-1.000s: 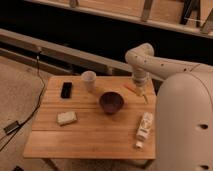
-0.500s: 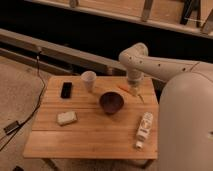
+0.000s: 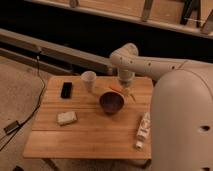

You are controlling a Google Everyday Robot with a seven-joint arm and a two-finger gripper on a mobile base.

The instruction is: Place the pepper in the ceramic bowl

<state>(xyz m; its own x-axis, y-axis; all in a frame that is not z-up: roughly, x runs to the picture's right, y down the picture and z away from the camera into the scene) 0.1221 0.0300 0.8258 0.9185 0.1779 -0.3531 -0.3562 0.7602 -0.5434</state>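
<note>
You have one wooden bench (image 3: 90,135) in the middle of the frame with six loose things on or over it, one of each. The ceramic bowl (image 3: 111,102), dark maroon and round, sits a little right of the bench's centre. One white cup (image 3: 88,80) stands upright near the far edge, up and left of the bowl. One black phone (image 3: 66,90) lies flat toward the upper left of the bench. One pale sponge-like block (image 3: 66,118) lies at the left, nearer the front edge. One white bottle (image 3: 144,126) lies on its side by the right edge, close to the robot's pale body (image 3: 182,125); any label on it is too small to read, and no other writing can be made out.

The pincer (image 3: 125,93) hangs from the arm's end just up and right of the bowl, beside its rim. The pepper (image 3: 116,89), a thin orange sliver, shows at the pincer's left side, just above the bowl's far rim; you cannot tell whether the pincer is clamped on it or standing apart.

The front half of the bench, below the bowl and between block and bottle, is bare wood. A dark cable (image 3: 30,112) trails over the floor at the left.
</note>
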